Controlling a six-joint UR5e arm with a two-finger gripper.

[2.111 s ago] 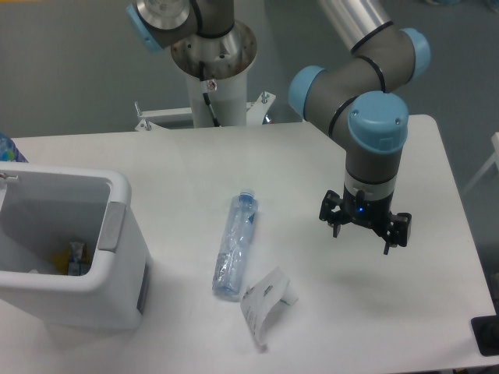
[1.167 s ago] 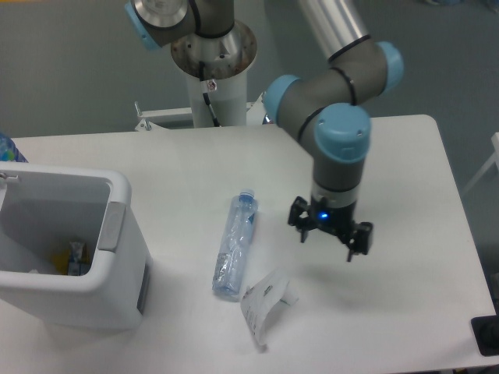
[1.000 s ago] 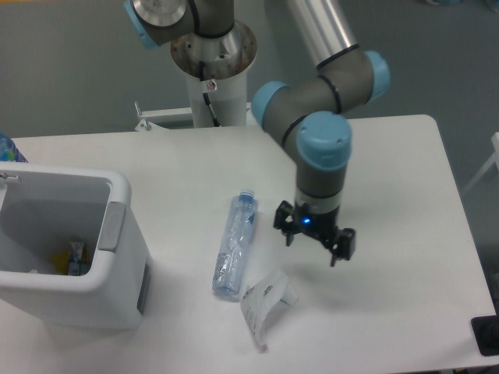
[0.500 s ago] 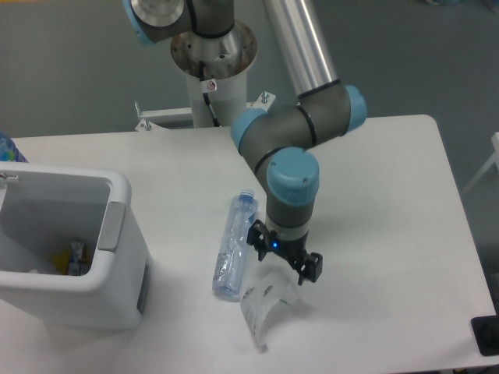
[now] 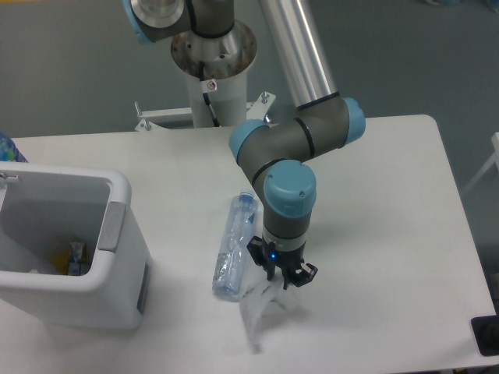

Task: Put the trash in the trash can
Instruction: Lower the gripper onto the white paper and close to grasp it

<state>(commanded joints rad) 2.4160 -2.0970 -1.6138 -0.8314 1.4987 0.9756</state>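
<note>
The crushed clear bottle [image 5: 234, 248] with its blue cap lies on the white table, pointing away from me, just right of the trash can [image 5: 118, 234]. The crumpled white paper slip [image 5: 254, 308] lies at the bottle's near end and looks blurred. My gripper [image 5: 281, 279] points straight down onto the slip's upper end, close beside the bottle's lower right. Its fingers are still closing on the paper. The white bin stands open at the left.
Some yellow and blue items [image 5: 72, 257] lie inside the bin. The arm's pedestal [image 5: 212, 70] stands at the table's back edge. A blue object [image 5: 6, 148] shows at the far left edge, and a black block [image 5: 485, 335] sits at the near right corner.
The arm swept left and down from the right side of the table to the paper slip. Its fingers went from wide open to partly closed, and the slip shifted under them.
</note>
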